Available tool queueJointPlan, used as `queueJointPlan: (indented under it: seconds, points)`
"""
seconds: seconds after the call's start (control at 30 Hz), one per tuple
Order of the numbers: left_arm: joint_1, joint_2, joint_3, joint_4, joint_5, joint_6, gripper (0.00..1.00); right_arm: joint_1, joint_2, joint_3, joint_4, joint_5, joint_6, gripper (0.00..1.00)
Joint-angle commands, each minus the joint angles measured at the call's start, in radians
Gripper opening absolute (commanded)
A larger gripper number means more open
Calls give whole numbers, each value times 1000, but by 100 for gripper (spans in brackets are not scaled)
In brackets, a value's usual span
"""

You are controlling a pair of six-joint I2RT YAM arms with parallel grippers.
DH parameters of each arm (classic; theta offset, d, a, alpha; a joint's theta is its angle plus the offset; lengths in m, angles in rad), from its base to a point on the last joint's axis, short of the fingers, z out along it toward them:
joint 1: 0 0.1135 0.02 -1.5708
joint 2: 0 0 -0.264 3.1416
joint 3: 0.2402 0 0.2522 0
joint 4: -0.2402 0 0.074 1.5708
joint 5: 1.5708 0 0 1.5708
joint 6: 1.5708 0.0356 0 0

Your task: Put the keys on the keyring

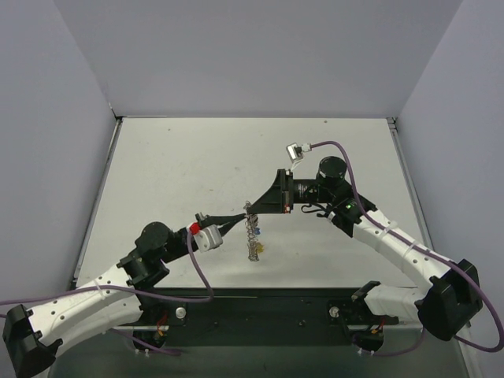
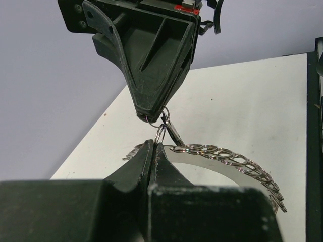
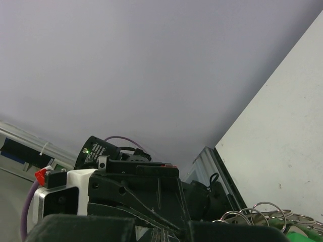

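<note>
- Only the left wrist view shows me the grips: my left gripper (image 2: pixel 153 149) clamps the keyring (image 2: pixel 227 154) at lower centre, and my right gripper (image 2: pixel 151 116) pinches a small ring (image 2: pixel 166 113) on it.
- Only the top view shows the keys (image 1: pixel 258 246) dangling mid-frame over the surface (image 1: pixel 197 157).

Glossy metal keyring (image 2: pixel 218 151), matt black plastic jaws, matt table (image 1: pixel 197 157)

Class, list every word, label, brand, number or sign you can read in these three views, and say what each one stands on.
None: no view shows any readable text.
The red tag, seen from above, has no print that can be made out.
The red strip at the top of the left wrist view is too small to read.
The green light is a plain lamp, not a sign.
</note>
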Motion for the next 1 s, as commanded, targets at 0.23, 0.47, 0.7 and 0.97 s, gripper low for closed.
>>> queueJointPlan:
  seconds: [0.23, 0.47, 0.7, 0.97]
  points:
    - [-52, 24, 84, -89, -241, -1, 0, 8, -14, 29, 35, -40, -3, 0]
    - [-110, 85, 173, -156, -376, -10, 0, 34, -31, 103, -195, 32, -164, 0]
    - [-139, 133, 224, -172, -441, -31, 0, 50, -31, 155, -357, 121, -252, 0]
    - [-170, 163, 215, -19, -537, -60, 0, 79, -45, 245, -506, 254, -350, 0]
